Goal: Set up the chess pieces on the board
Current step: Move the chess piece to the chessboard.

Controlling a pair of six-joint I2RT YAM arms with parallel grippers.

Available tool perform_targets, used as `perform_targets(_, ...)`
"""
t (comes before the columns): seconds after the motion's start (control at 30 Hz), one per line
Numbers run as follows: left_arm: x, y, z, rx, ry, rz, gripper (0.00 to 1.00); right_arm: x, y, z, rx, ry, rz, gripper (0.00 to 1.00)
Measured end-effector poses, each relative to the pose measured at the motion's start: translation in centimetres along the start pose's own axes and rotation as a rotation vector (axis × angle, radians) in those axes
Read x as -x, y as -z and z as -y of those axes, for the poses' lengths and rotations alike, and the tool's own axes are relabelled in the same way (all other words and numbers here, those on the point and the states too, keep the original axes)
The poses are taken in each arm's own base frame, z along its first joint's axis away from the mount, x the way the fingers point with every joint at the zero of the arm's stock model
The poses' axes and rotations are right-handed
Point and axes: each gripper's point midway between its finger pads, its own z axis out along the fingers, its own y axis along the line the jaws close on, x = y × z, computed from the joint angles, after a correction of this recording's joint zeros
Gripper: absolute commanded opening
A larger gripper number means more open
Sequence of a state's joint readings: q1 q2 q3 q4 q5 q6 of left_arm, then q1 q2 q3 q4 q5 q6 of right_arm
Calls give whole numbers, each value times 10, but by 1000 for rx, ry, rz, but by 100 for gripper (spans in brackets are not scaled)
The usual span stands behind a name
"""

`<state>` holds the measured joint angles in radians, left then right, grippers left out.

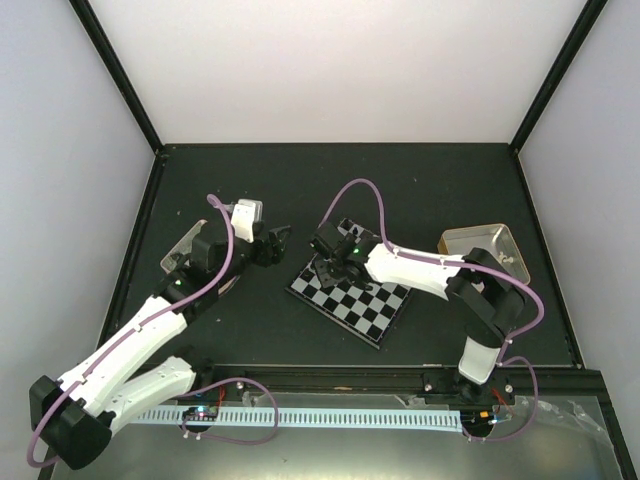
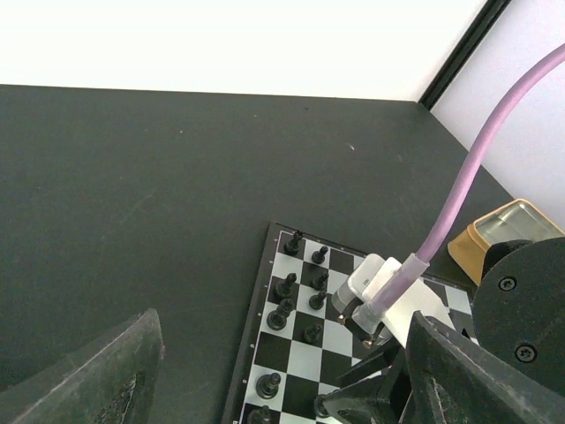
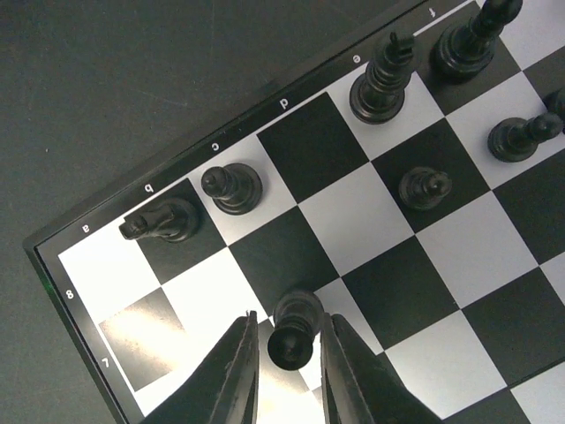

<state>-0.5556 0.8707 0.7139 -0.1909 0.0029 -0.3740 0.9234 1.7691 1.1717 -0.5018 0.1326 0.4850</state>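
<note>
The board (image 1: 365,308) lies mid-table, and several black chess pieces (image 2: 284,287) stand along its left side. In the right wrist view a king (image 3: 384,79), two bishop-like pieces and a knight (image 3: 159,221) stand in the edge row. Pawns stand one row in. My right gripper (image 3: 289,358) straddles a black queen (image 3: 296,329) that leans on a square corner. Its fingers sit close on both sides, with a slim gap on the left. My left gripper (image 1: 280,240) hovers left of the board, wide open and empty.
One metal tin (image 1: 485,250) sits right of the board behind the right arm. Another tin (image 1: 178,252) lies partly under the left arm. Dark raised rims (image 1: 150,200) bound the black table. The right arm's purple cable (image 2: 477,168) arches over the board.
</note>
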Motion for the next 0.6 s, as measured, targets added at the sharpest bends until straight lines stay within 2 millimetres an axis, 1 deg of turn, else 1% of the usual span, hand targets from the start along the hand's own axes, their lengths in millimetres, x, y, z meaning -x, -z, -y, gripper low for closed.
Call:
perform_targets(0.1, 0, 0, 0, 0, 0, -1, 77, 2, -1, -1, -1, 7, 2, 14)
perform_targets(0.4, 0, 0, -2, 8, 2, 0, 77, 4, -3, 0, -10, 10, 2, 14)
perform_targets(0.53, 0, 0, -3, 9, 2, 0, 77, 6, -5, 0, -18, 11, 5, 10)
perform_targets(0.6, 0, 0, -3, 9, 2, 0, 77, 7, -5, 0, -19, 12, 8, 9)
